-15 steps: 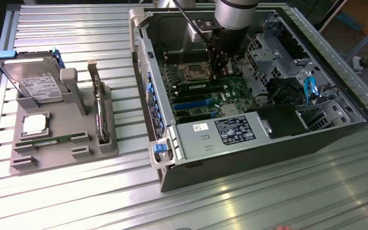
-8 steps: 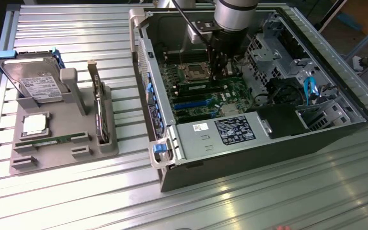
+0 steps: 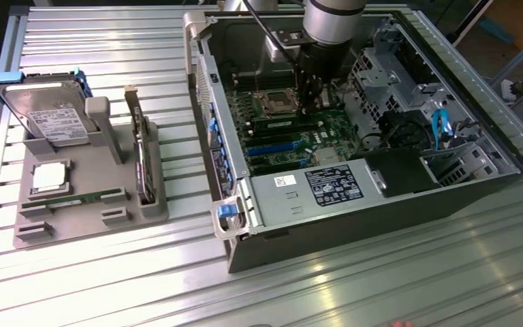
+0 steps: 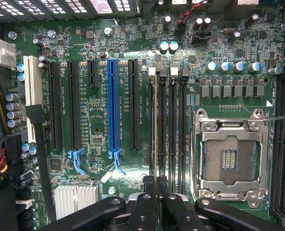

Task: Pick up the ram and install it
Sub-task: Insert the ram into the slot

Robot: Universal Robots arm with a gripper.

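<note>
My gripper (image 3: 309,101) reaches down inside the open computer case (image 3: 353,225), just beside the empty processor socket (image 3: 275,102). In the wrist view its two dark fingers (image 4: 143,207) are shut on the ram (image 4: 155,134). I see the ram edge-on, as a thin pale line running away from the gripper (image 4: 156,187). It lies along the row of black memory slots (image 4: 172,125), over the slot nearest the long black expansion slot (image 4: 133,106). I cannot tell whether it touches the slot. The slots beside it hold nothing.
On the exterior view's left, a grey holder tray (image 3: 89,218) carries a hard drive (image 3: 52,119), a square silver processor (image 3: 50,176), a dark card on edge (image 3: 144,157) and another green stick (image 3: 62,199). Drive cages and cables (image 3: 438,129) crowd the case's right side.
</note>
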